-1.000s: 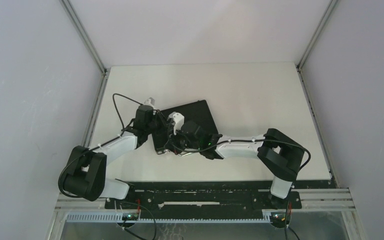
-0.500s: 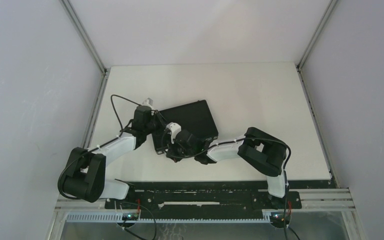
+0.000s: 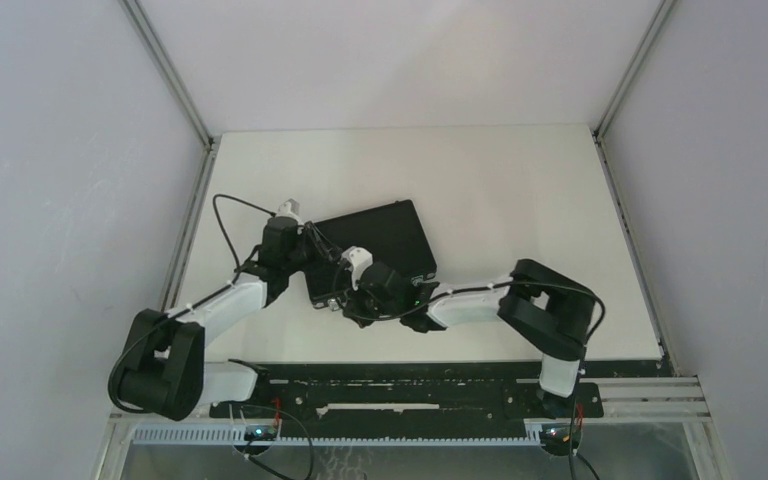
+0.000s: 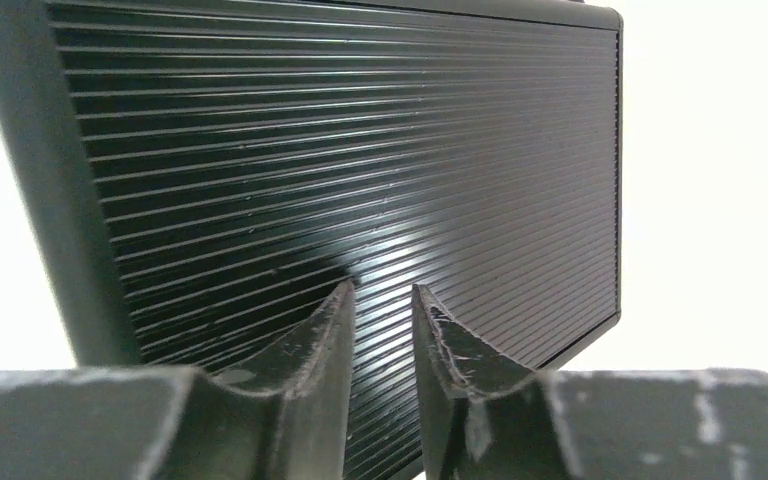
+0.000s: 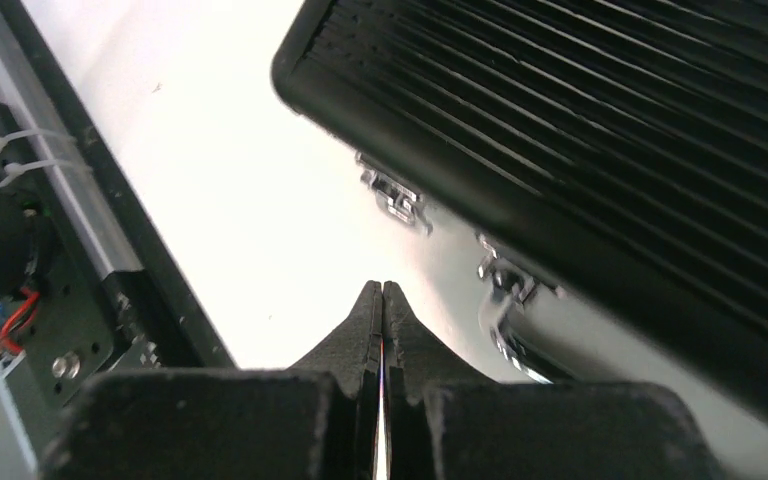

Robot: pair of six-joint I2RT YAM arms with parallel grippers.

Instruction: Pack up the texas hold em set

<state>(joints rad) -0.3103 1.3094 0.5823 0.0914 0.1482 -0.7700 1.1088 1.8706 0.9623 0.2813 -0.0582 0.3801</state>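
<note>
The texas hold em set shows only as a shut black ribbed briefcase [image 3: 380, 235] lying flat on the white table; chips and cards are hidden inside. My left gripper [image 4: 383, 292] hovers at the case's left end [image 3: 312, 258]. Its fingers stand a little apart, with only the ribbed lid [image 4: 360, 150] behind the gap. My right gripper [image 5: 382, 285] is shut and empty, low over the table by the case's front left corner [image 3: 343, 300]. In the right wrist view, two silver latches [image 5: 395, 195] and part of the silver handle [image 5: 505, 335] sit on the case's front side [image 5: 580, 130].
The table's near edge with a black rail and wiring [image 5: 80, 260] lies close behind my right gripper. White walls enclose the table [image 3: 520, 200] on three sides.
My left gripper's fingers have parted slightly and the arm has drawn a little to the left. My right arm has come down toward the table, staying shut.
</note>
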